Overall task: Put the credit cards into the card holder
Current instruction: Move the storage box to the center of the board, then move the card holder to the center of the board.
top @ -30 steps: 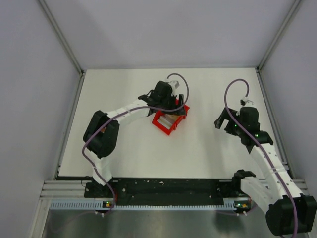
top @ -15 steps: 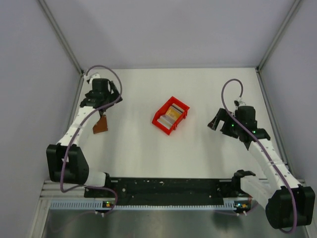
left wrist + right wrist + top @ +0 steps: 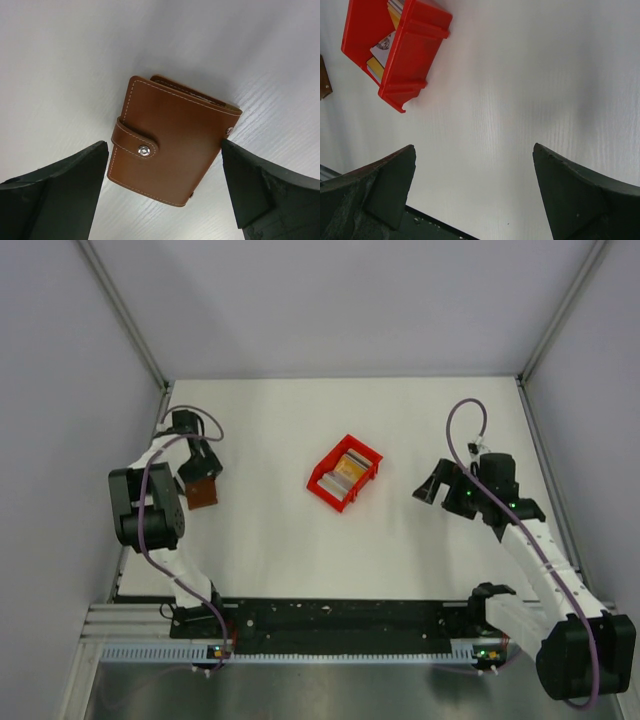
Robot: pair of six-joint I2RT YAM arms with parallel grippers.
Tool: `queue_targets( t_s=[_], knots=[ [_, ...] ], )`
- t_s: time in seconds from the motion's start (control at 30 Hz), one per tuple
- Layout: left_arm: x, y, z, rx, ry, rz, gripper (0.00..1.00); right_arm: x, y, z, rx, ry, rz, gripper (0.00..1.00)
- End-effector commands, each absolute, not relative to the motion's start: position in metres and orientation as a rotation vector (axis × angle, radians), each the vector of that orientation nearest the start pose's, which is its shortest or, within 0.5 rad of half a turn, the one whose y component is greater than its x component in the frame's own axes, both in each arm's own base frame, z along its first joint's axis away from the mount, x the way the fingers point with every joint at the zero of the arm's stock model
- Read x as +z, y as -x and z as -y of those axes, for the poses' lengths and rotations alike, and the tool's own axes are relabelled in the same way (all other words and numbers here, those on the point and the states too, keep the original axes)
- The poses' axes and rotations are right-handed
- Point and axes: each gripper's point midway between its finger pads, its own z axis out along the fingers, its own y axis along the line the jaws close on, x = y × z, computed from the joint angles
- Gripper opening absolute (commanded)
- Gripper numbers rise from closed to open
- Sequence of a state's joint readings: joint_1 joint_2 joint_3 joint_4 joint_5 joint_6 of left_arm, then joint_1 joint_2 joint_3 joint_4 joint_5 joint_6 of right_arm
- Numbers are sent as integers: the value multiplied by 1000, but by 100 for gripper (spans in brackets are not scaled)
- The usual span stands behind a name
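The brown card holder lies snapped shut on the table at the far left; in the left wrist view it fills the middle. My left gripper is open just above it, its fingers spread to either side of the holder. The credit cards, orange-yellow and grey, stand in a red box at the table's middle. They also show in the right wrist view. My right gripper is open and empty to the right of the box.
The red box sits at the upper left of the right wrist view, with the holder's edge at the left border. The black base rail runs along the near edge. Grey walls close in left, right and back.
My left arm left the red box and swung to the far left, where the card holder now lies; its elbow then folded back. My right gripper shifted a little left.
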State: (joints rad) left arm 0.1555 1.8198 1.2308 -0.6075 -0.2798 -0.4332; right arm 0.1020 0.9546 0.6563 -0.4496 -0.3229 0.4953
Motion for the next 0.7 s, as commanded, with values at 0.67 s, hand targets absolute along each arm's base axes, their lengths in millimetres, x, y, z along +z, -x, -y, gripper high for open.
queue_targets(
  t_s=[0.67],
  knots=[
    [9, -276, 133, -251, 120, -2890, 74, 136, -242, -121, 851, -301, -2322, 98]
  ],
)
